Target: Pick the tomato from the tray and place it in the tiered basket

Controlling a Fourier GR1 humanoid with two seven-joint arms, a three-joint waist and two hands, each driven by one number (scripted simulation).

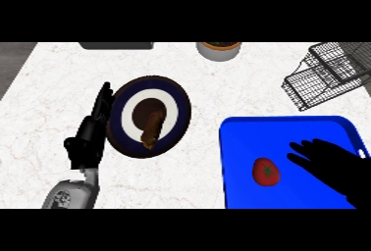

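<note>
A red tomato [266,171] with a green stem lies on the blue tray [290,128] at the lower right. My right hand [331,164] hovers over the tray just right of the tomato, fingers spread and pointing toward it, apart from it. The wire tiered basket [328,73] stands at the upper right, beyond the tray. My left hand [91,135] rests at the left with fingers straight, beside a plate.
A dark blue and white plate [170,105] with a brown food item [151,128] sits left of centre. A white pot [219,49] stands at the back edge. A dark object [116,45] lies at the far left back.
</note>
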